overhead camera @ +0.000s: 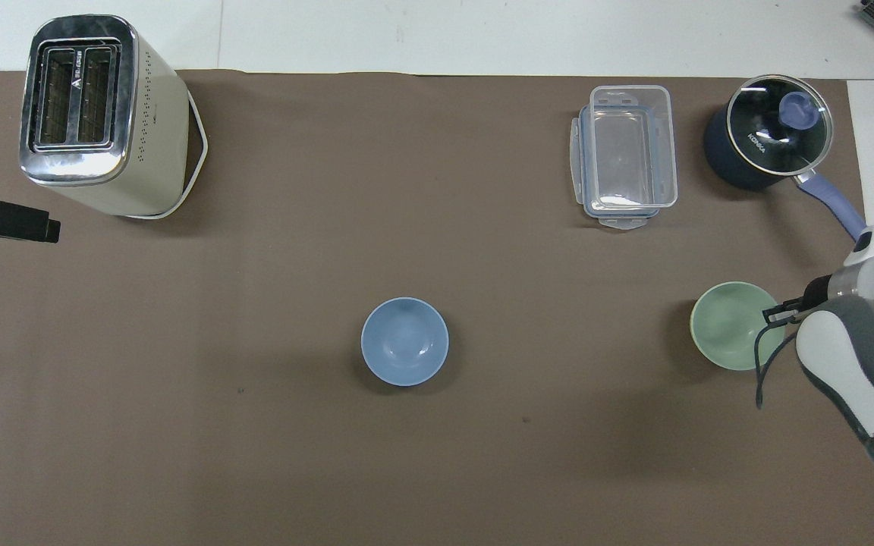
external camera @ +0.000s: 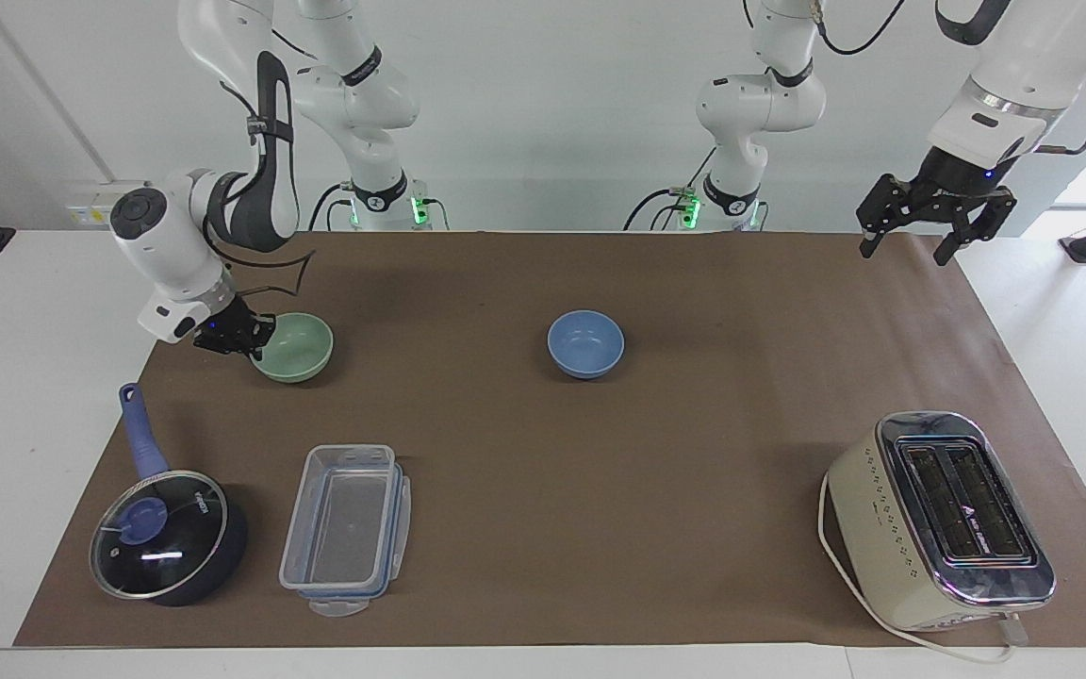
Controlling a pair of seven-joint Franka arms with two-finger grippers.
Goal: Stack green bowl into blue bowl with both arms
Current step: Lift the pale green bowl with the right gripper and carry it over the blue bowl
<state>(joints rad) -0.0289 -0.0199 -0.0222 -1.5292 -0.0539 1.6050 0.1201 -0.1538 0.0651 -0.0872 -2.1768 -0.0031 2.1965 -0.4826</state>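
Note:
The pale green bowl (external camera: 296, 347) sits on the brown mat toward the right arm's end of the table. My right gripper (external camera: 243, 338) is low beside it and shut on the green bowl's rim (overhead camera: 772, 311). The blue bowl (external camera: 585, 343) stands alone mid-mat (overhead camera: 404, 341), upright and empty. My left gripper (external camera: 920, 236) hangs open, raised over the mat's corner at the left arm's end, holding nothing. In the overhead view only its black tip (overhead camera: 23, 226) shows at the picture's edge.
A cream toaster (external camera: 939, 519) stands far from the robots at the left arm's end. A clear plastic container (external camera: 345, 528) and a dark blue lidded saucepan (external camera: 166, 538) lie farther from the robots than the green bowl.

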